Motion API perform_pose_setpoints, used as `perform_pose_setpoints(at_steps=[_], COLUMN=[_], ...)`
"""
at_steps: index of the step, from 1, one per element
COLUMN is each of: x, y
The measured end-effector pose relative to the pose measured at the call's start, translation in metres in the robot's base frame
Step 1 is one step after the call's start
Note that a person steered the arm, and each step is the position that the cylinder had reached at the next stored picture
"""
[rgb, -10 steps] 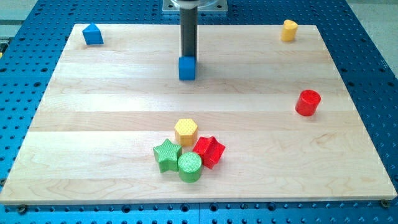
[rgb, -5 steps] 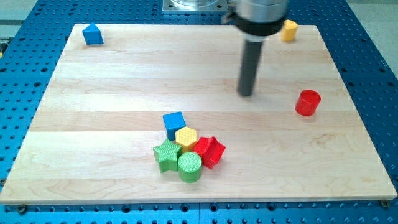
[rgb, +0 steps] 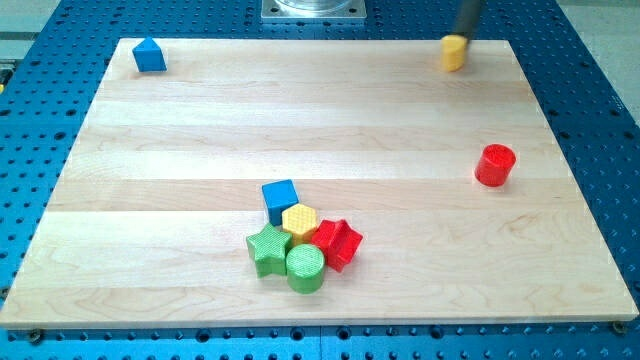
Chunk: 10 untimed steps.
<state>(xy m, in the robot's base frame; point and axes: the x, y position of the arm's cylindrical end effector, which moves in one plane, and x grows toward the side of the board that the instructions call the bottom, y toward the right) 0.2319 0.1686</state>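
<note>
No fingers are fitted: the arm ends in a plain dark rod, so no open or closed state applies. My tip (rgb: 463, 38) is seen at the view's top right, at the far edge of the wooden board (rgb: 180, 150), with only a short length of rod in frame above it. The tip is set against the far side of the yellow block (rgb: 454, 53), apparently touching it; the block's shape cannot be made out exactly.

Red cylinder (rgb: 495, 165) is noted at the view's right, well apart from the tip. Blue block (rgb: 149, 55), with a peaked top, is recorded in the view's top left corner.

A cluster is found at bottom centre: blue cube (rgb: 281, 200) touching the yellow hexagon (rgb: 300, 221), with the green star (rgb: 268, 249) to its lower left, the red star (rgb: 337, 242) to its right and the green cylinder (rgb: 305, 268) in front, all packed together.
</note>
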Motion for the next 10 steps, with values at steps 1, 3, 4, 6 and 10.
perform_pose_setpoints(at_steps=[1,3,4,6,10], x=[0.119,0.234,0.222,0.142,0.218], y=[-0.081,-0.155,-0.133,-0.126,-0.103])
